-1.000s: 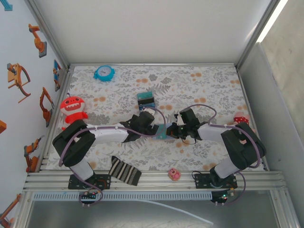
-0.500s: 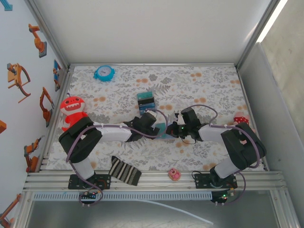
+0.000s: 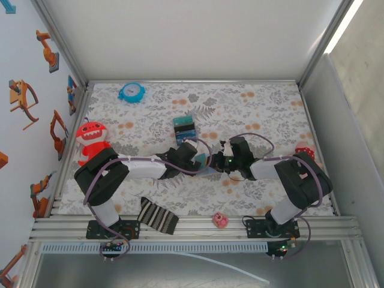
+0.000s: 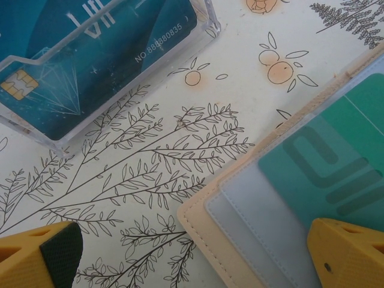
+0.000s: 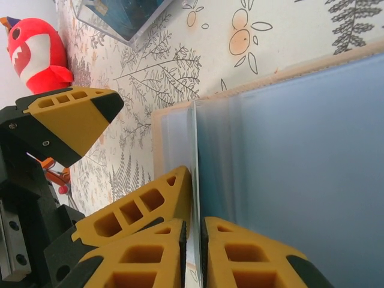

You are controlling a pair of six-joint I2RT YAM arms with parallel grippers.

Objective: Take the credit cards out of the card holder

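Observation:
The card holder [image 4: 240, 210] lies open on the patterned cloth, tan rim round pale blue pockets, with a teal credit card [image 4: 336, 162] tucked in it. My left gripper [image 4: 195, 255] is wide open and straddles the holder's corner; one finger sits over the holder, the other over the cloth. From above, the holder [image 3: 205, 165] lies between my left gripper [image 3: 197, 157] and my right gripper [image 3: 217, 162]. My right gripper [image 5: 195, 240] has its jaws a sliver apart round a thin edge-on sheet rising from the holder [image 5: 171, 144]. Whether that sheet is a card or a panel I cannot tell.
A clear box [image 3: 185, 125] holding blue cards stands just beyond the grippers, close in the left wrist view [image 4: 90, 54]. A red plush toy [image 3: 91, 137] sits at the left edge, a blue clock [image 3: 131, 92] at the back, a striped cloth [image 3: 157, 216] and a small pink thing [image 3: 220, 219] near the front.
My left gripper has come down a little, close by the card holder. The right arm has drawn slightly in toward the holder.

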